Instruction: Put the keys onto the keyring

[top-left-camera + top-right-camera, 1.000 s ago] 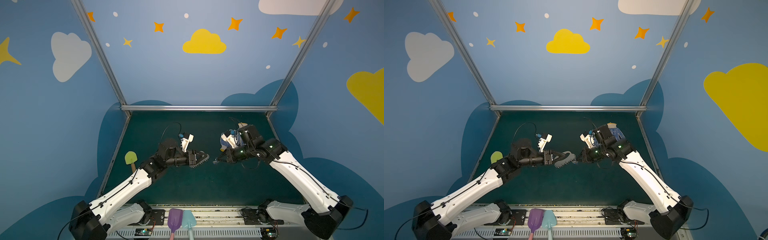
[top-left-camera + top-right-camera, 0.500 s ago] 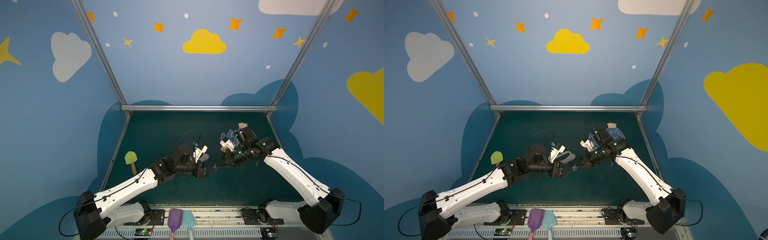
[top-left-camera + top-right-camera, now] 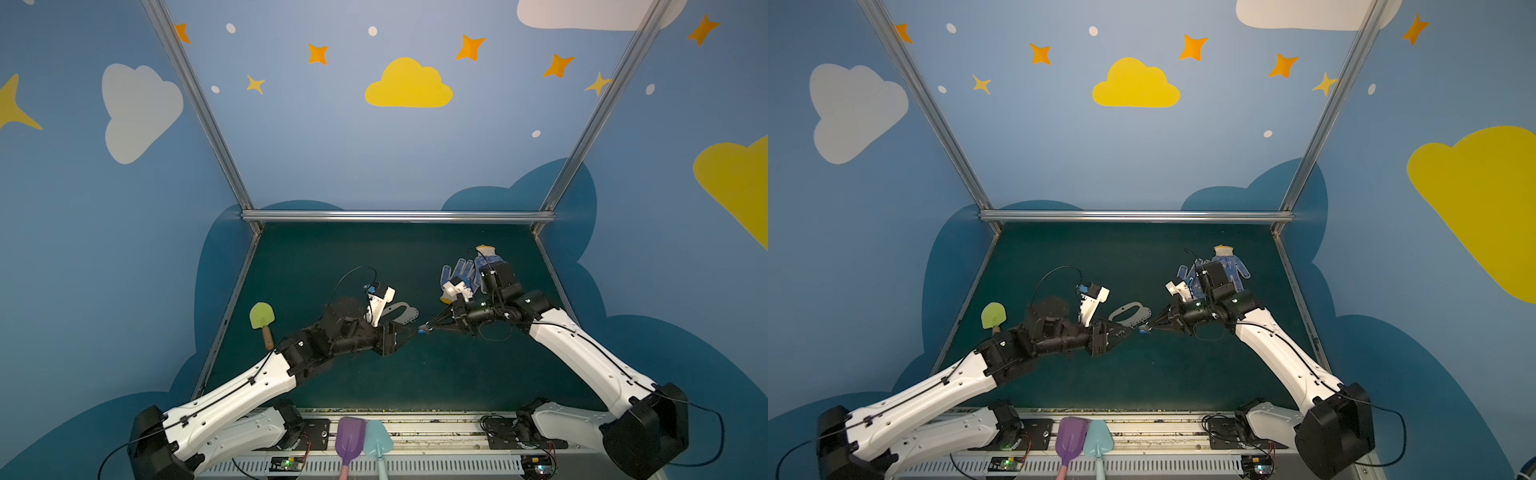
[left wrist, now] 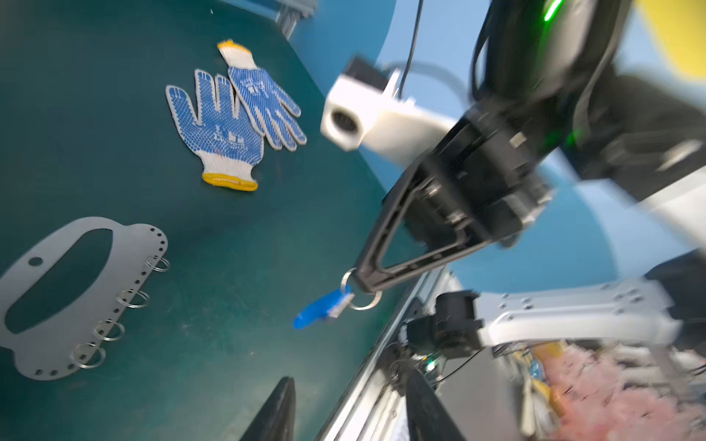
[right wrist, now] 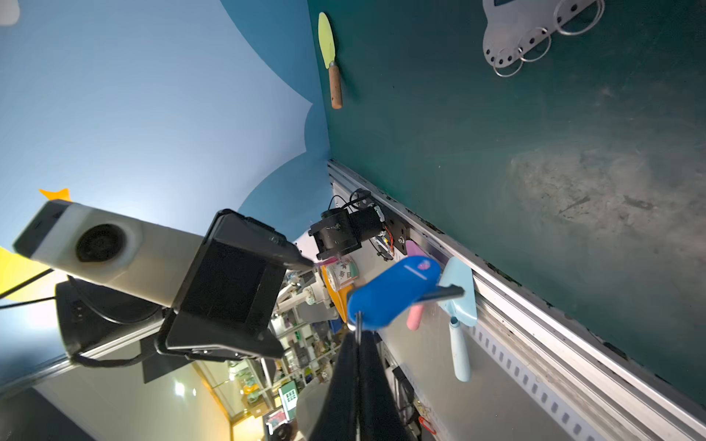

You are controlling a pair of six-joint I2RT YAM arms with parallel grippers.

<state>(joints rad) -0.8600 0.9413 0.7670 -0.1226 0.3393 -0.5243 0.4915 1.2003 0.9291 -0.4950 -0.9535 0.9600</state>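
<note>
Both arms reach in low over the middle of the bench (image 3: 415,374), their tips almost nose to nose. The right gripper (image 4: 357,280) has its jaws pinched tight on the small ring of the keys (image 4: 321,310). The blue tag sticks out from that ring in the air, near the holed edge of the keyring (image 4: 57,290), on the side toward the bench's front edge. The left gripper (image 4: 349,382) points at the bunch, jaws parted, nothing between them.

The keyring lies flat near the bench's middle, with four little rings (image 4: 133,299) along that holed edge. In the top left view the left arm's camera mount covers part of it, and the right wrist view shows only one corner. The left wrist view smears the right arm, and the metal key itself is hard to pick out.

A pair of gloves (image 4: 229,126) lies toward the far right corner, and a trowel (image 3: 262,318) by the left edge.
</note>
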